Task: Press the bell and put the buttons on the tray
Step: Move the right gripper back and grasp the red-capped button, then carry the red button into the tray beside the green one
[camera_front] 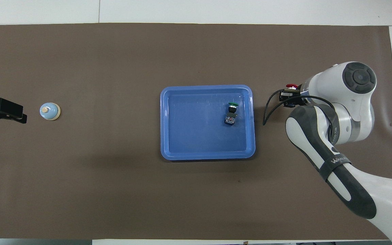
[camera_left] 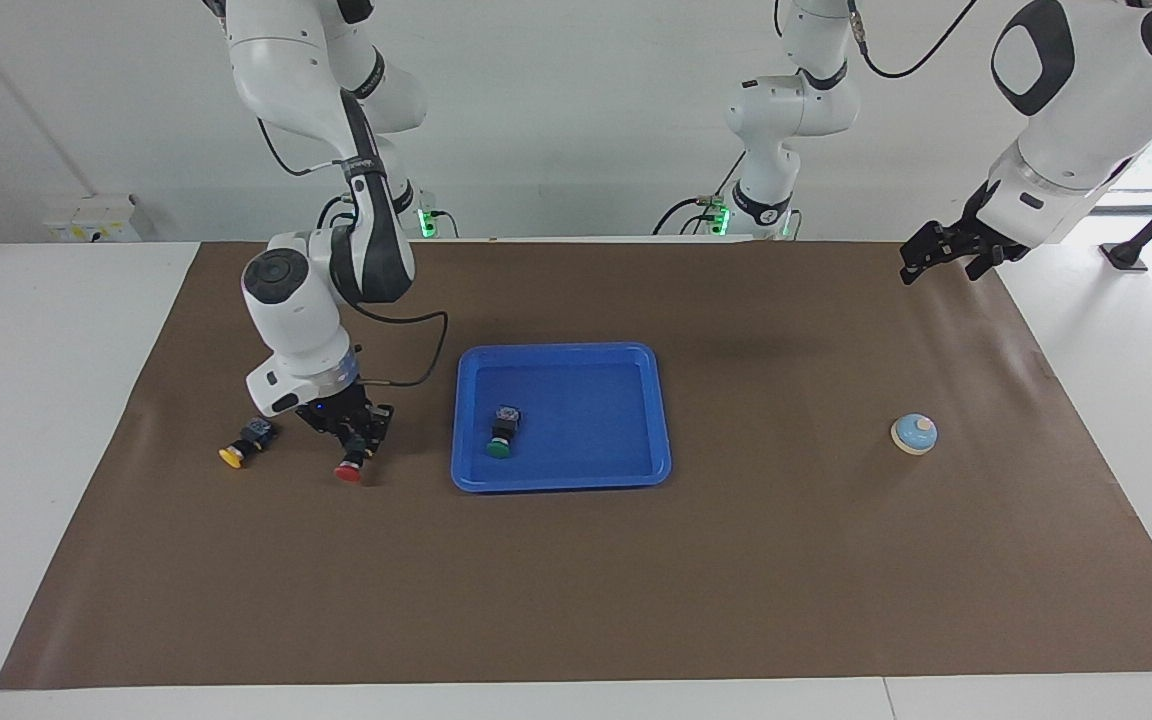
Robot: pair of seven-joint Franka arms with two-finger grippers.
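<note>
My right gripper (camera_left: 357, 448) (camera_front: 287, 96) is shut on the red button (camera_left: 349, 471) (camera_front: 291, 86) and holds it low over the mat, beside the blue tray (camera_left: 561, 349) (camera_front: 206, 87) toward the right arm's end. The green button (camera_left: 498, 448) (camera_front: 232, 104) lies on its side in the tray. The yellow button (camera_left: 233, 456) lies on the mat past the red one from the tray; the right arm hides it in the overhead view. The light-blue bell (camera_left: 914, 434) (camera_front: 49, 111) sits toward the left arm's end. My left gripper (camera_left: 920, 264) (camera_front: 19, 115) waits open, up in the air.
A brown mat (camera_left: 576, 580) (camera_front: 114, 190) covers most of the white table. A black cable (camera_left: 406, 375) loops from the right wrist close to the tray's edge.
</note>
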